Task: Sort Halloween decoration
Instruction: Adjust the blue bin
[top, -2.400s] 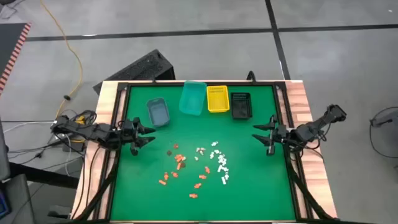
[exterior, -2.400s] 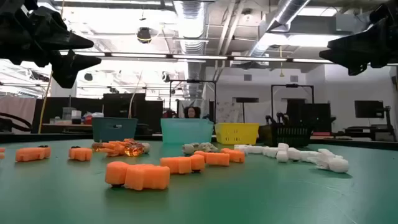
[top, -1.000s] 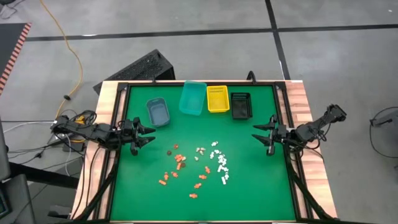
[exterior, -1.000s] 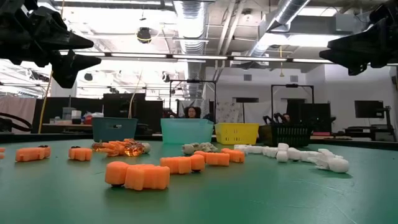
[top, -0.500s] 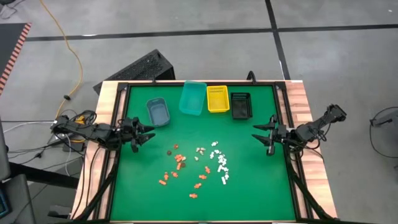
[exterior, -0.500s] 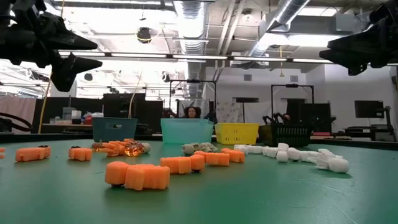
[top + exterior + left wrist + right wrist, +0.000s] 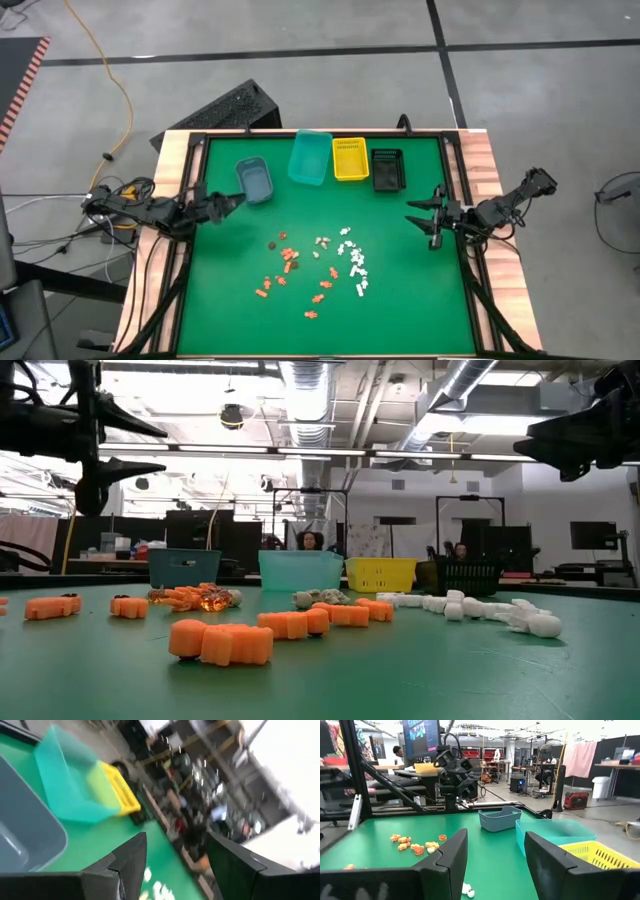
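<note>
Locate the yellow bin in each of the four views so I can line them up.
High view: yellow bin, far edge, between the teal bin and the black one.
Low view: right of centre, beside the teal bin.
Left wrist view: behind the teal bin.
Right wrist view: lower right corner.
Shared landmark: the teal bin.

**Legible text: none found**

Checked all four views for lettering, labels, brand marks, numbers and signs. Nothing can be read. The monitor (image 7: 421,737) in the room beyond the table, seen far ahead of the right pincer (image 7: 492,865), shows bright screen content, but it is too small to make out any words. The bins carry no readable marks in any view. The left wrist view is blurred, and no lettering can be told there. The table surface bears no print.
</note>
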Robot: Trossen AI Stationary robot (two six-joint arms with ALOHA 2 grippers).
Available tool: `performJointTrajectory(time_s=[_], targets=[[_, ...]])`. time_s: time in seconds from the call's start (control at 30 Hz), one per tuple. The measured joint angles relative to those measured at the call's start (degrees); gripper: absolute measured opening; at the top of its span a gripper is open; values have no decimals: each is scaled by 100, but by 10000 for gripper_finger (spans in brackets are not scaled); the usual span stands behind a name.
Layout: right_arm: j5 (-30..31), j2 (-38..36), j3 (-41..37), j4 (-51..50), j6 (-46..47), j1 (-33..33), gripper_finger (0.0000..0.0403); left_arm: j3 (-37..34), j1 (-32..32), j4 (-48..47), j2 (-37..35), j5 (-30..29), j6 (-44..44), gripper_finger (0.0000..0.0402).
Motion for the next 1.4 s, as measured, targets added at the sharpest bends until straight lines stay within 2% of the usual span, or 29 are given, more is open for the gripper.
performJointTrajectory(time_s=[0.07, 0.17, 0.23, 0.37, 0.47, 0.6, 0.67, 0.77, 0.83, 0.97, 1.03, 1.13, 1.23, 1.4], targets=[[-33, 2, 0, 107, 693, 15, 192, 0, 0, 307, 0, -241, -62, 194], [-39, 0, -1, 422, 1989, 7, 192, 1, 0, 832, 0, -288, -39, 194], [19, 2, -1, 640, 2478, -18, 192, 28, 0, 1169, -2, -152, 23, 194], [20, 0, 0, 1017, 3177, -84, 192, 386, -2, 755, 144, 370, 229, 194], [20, 2, 17, 953, 3257, -145, 192, 828, -2, -639, 633, 859, -145, 194], [24, 2, 18, 936, 3267, -253, 192, 1503, -4, -2577, 1674, 1443, -723, 194], [24, 2, 19, 926, 3341, -300, 192, 1859, 1, -3641, 2187, 1195, -1270, 192], [24, 2, 21, 926, 3497, -307, 192, 2342, 10, -5604, 2949, 501, -2829, 177], [25, 2, 21, 926, 3556, -307, 192, 2552, 13, -6257, 3454, 367, -3521, 160], [25, 2, 23, 889, 3559, -300, 192, 2555, 189, -6069, 4201, 564, -3517, 116], [26, 4, 23, 857, 3561, -300, 192, 2554, 349, -6033, 4575, 827, -3690, 91], [25, 4, 26, 844, 3563, -300, 192, 2551, 654, -5886, 5114, 886, -3914, 53], [26, 4, 26, 845, 3568, -300, 192, 2550, 982, -5358, 5560, 1144, -4083, 14], [26, 6, 26, 851, 3576, -300, 192, 2553, 1628, -4235, 6185, 1060, -3604, 4]])
